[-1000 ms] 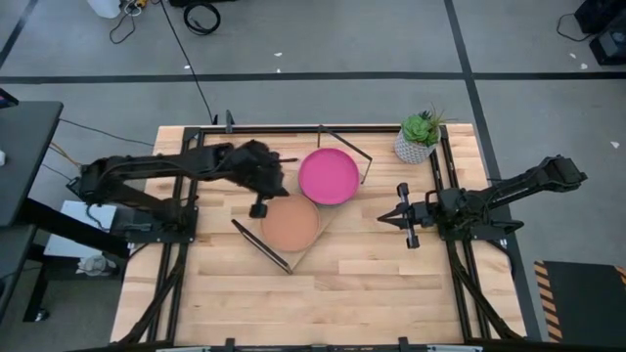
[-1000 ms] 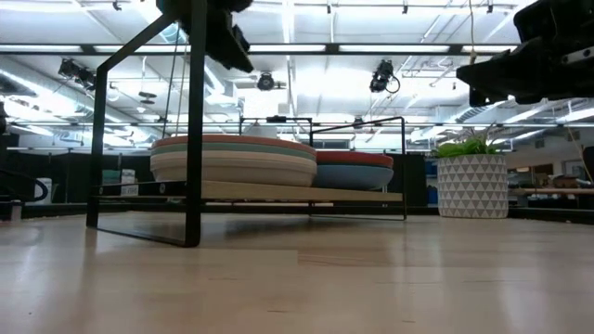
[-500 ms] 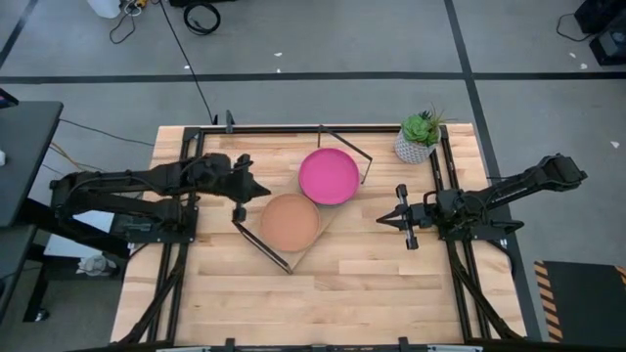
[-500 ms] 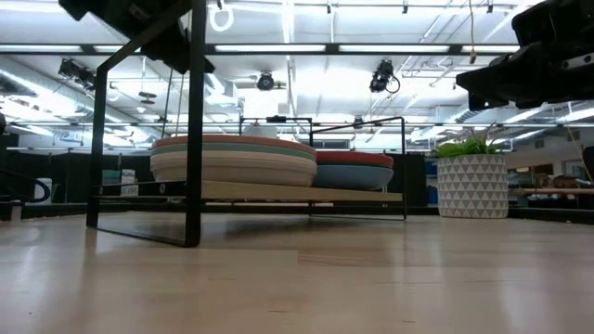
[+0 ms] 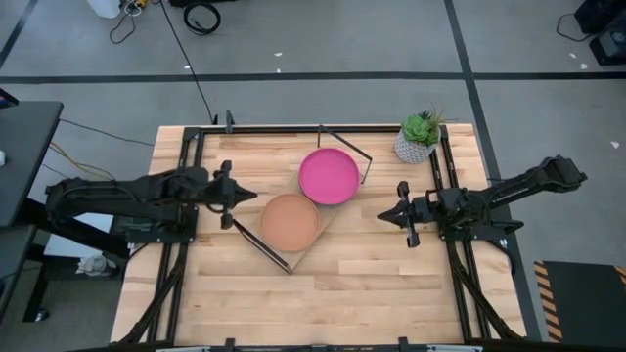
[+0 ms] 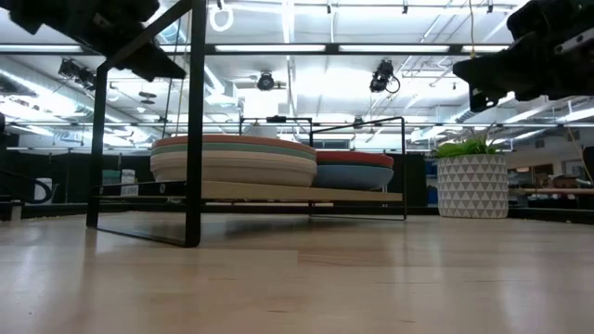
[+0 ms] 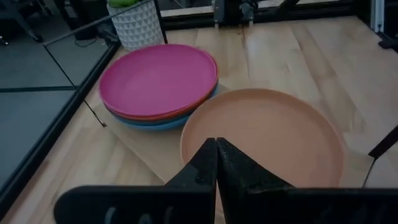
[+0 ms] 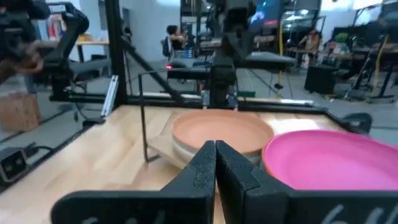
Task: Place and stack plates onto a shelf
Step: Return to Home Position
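Two stacks of plates sit on the light wood shelf [image 5: 326,217], which stands on black wire legs. One stack is topped by a tan plate [image 5: 290,222], the other by a pink plate [image 5: 329,176] over an orange and a blue one [image 7: 158,121]. In the low view the tan-topped stack [image 6: 234,160] stands taller than the other stack [image 6: 353,170]. My left gripper [image 5: 240,196] is shut and hovers left of the tan plate, pointing at it. My right gripper [image 5: 381,215] is shut, in the air right of the shelf.
A small potted plant in a white patterned pot [image 5: 419,139] stands at the table's far right corner. The shelf's black wire frame [image 6: 193,130] rises above the plates. Bare slatted tabletop [image 5: 323,303] stretches along the near side.
My left arm has drawn back from above the tan-topped stack toward the table's left edge, and its gripper has tipped from pointing down to lying nearly level, pointing right. The plates and the shelf have stayed put.
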